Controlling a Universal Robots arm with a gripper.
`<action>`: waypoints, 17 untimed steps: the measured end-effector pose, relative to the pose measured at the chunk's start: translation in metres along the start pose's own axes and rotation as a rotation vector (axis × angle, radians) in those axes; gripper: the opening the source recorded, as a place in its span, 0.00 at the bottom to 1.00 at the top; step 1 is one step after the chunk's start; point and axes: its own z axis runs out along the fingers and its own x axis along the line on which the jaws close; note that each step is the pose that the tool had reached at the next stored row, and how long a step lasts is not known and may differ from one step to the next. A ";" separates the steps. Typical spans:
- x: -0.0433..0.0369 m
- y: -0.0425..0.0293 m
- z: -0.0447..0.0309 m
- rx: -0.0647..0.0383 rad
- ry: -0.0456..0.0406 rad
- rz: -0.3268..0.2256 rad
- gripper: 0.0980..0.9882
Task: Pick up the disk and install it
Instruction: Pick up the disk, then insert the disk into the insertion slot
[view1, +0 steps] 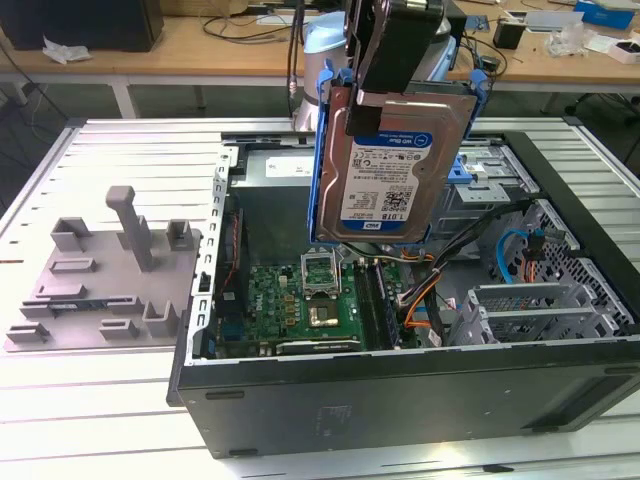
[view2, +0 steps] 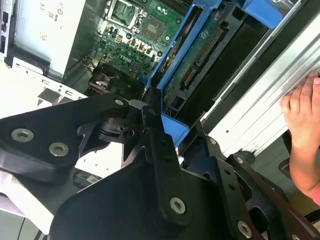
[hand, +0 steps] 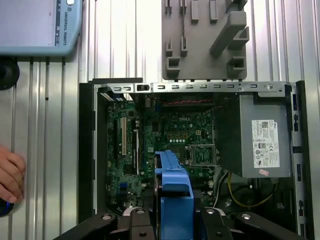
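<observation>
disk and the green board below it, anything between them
Nothing. In the exterior view the disk hangs in the gripper above the green board with bare air between; the first wrist view agrees.

Robotics lab, slotted aluminium table (view1: 120, 150), open computer case (view1: 400, 400), cluttered workbench (view1: 200, 45)

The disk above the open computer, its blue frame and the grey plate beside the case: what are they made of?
The disk looks like bare silver metal, dully shiny, with a glossy paper label. Its blue frame seems moulded plastic: even colour, soft sheen. The grey plate looks like matte plastic, though painted metal cannot be excluded.
</observation>
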 end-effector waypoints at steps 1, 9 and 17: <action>0.0000 -0.0003 0.0000 0.000 0.0000 0.000 0.30; 0.0000 -0.0011 0.0000 0.000 0.0000 0.000 0.30; 0.0001 -0.0012 0.0000 0.005 -0.0166 -0.002 0.30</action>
